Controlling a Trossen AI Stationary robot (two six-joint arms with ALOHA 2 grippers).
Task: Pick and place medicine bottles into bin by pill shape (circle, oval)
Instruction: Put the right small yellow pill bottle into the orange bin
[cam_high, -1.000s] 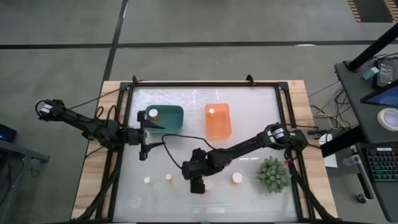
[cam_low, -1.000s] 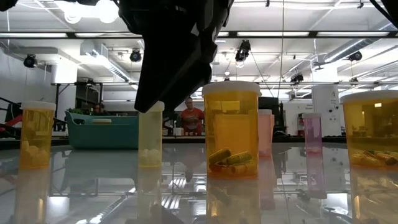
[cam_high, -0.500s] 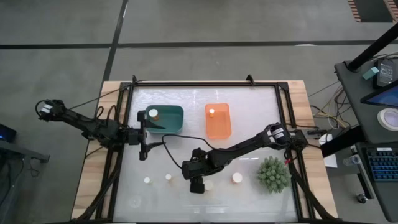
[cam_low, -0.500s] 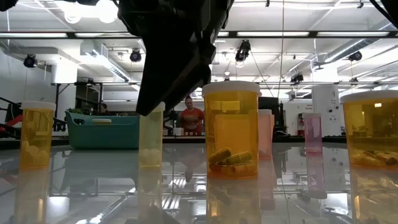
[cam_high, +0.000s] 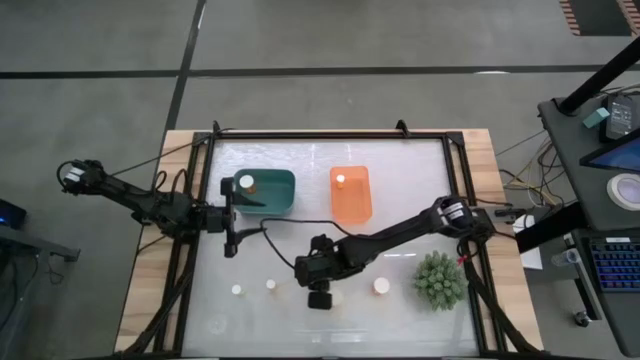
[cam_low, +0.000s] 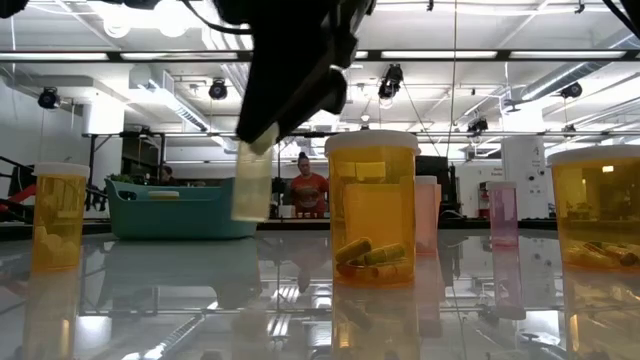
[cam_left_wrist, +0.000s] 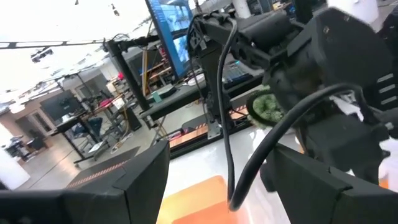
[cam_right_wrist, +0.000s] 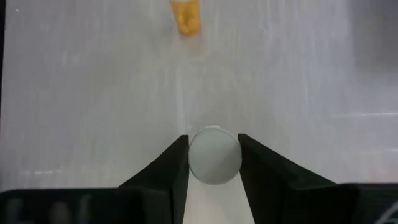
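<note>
My right gripper (cam_high: 319, 293) hangs over the table's near middle, shut on a pale yellow medicine bottle (cam_low: 252, 186) with a white cap (cam_right_wrist: 213, 155). More bottles stand on the table: two small ones (cam_high: 237, 290) (cam_high: 270, 284) to its left and a wider one (cam_high: 381, 285) to its right. One bottle (cam_high: 245, 182) stands in the green bin (cam_high: 278, 193), another (cam_high: 341, 180) in the orange bin (cam_high: 352, 205). My left gripper (cam_high: 231, 215) waits open by the green bin's left side, holding nothing. My right gripper pinches the bottle at its top, one finger (cam_right_wrist: 168, 171) on each side of the round white cap (cam_right_wrist: 213, 163). The fingers point down from above. The bottle hangs below them, lifted clear of the table and tilted a little.
A spiky green plant (cam_high: 440, 280) stands at the near right. In the low view, wide amber bottles (cam_low: 372, 205) (cam_low: 598, 210) and a slim one (cam_low: 58, 220) stand close to the lifted bottle. A black frame (cam_high: 330, 133) borders the table. A person stands in the room beyond.
My right gripper has shut on the pale bottle's cap and risen, lifting the bottle off the table. The bottle stood upright on the surface; now it hangs clear and slightly tilted.
</note>
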